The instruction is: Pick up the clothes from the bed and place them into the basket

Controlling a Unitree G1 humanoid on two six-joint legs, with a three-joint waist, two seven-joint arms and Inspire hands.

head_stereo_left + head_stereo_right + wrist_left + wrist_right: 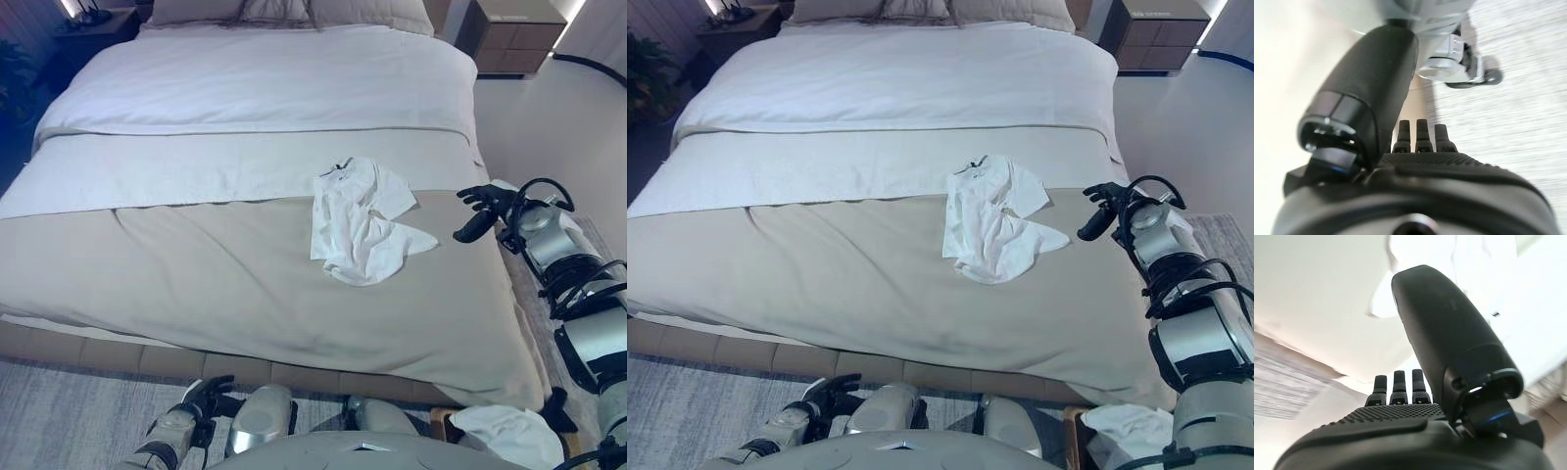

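My right hand point(485, 208): raised above the right edge of the bed, just to the right of the shirt and not touching it. My fingers point(1402, 387) are stretched out straight and my thumb point(1449, 340) stands apart from them. I grasp nothing.

My left hand point(204, 399): down low in front of the bed's foot, above the rug. My fingers point(1421, 137) are relaxed and straight, and nothing is in them.

Shirt point(361, 219): a white short-sleeved shirt, lying crumpled on the bed, right of the middle. Its collar end lies on the pale grey band, its lower part on the beige cover. One sleeve spreads toward my right hand.

Bed point(216, 264): wide, filling most of what I see. White sheet at the far end, a pale grey band across the middle, a beige cover over the near part that hangs over the foot.

Pillows point(294, 10): at the head of the bed, far from me.

Other white cloth point(507, 431): a bunched white piece low at my right side, beside the foot corner of the bed. It lies in a wooden crate.

Nightstand point(514, 34): a wooden one beside the head of the bed on the right.

Rug point(69, 421): grey, on the floor before the bed.
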